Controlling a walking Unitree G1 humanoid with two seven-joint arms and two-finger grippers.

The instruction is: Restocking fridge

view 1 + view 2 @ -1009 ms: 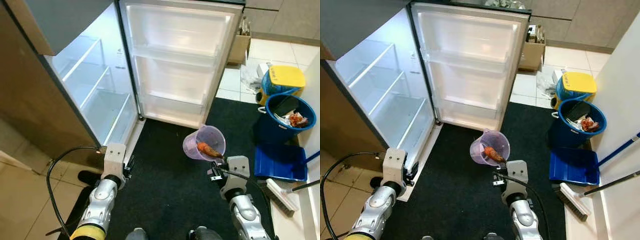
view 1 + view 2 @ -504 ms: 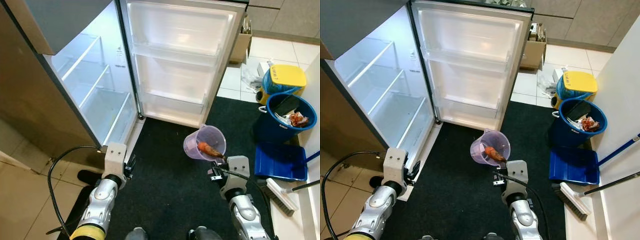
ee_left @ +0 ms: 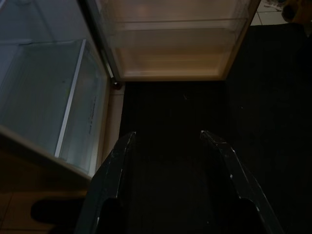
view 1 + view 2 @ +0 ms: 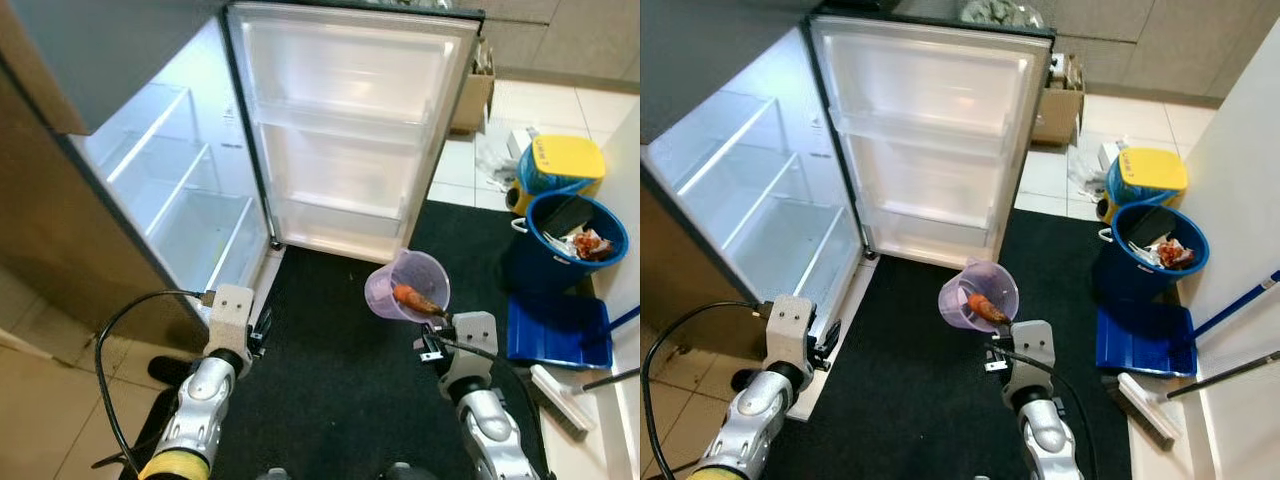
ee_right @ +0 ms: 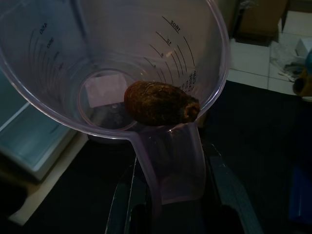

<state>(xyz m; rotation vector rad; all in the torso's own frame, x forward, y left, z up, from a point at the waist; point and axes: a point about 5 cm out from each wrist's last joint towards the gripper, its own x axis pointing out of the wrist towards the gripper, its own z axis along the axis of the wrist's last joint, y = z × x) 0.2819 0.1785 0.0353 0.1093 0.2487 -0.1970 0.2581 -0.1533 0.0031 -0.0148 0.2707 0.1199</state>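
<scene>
The right pincer (image 5: 168,187) grips the handle of a purple measuring jug (image 4: 407,286) with a carrot (image 4: 414,298) inside, above the black mat (image 4: 340,350) before the open fridge (image 4: 250,140). The left pincer (image 3: 168,161) is open, holding nothing.

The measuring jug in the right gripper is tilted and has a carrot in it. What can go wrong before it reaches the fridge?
1. The right gripper holds the measuring jug only by its handle, tilted, with the carrot lying near the rim; a jolt could roll it out onto the black mat.
2. The jug might twist in that narrow grip.
3. The open fridge door stands just ahead of the jug, so a forward swing could knock it.
</scene>
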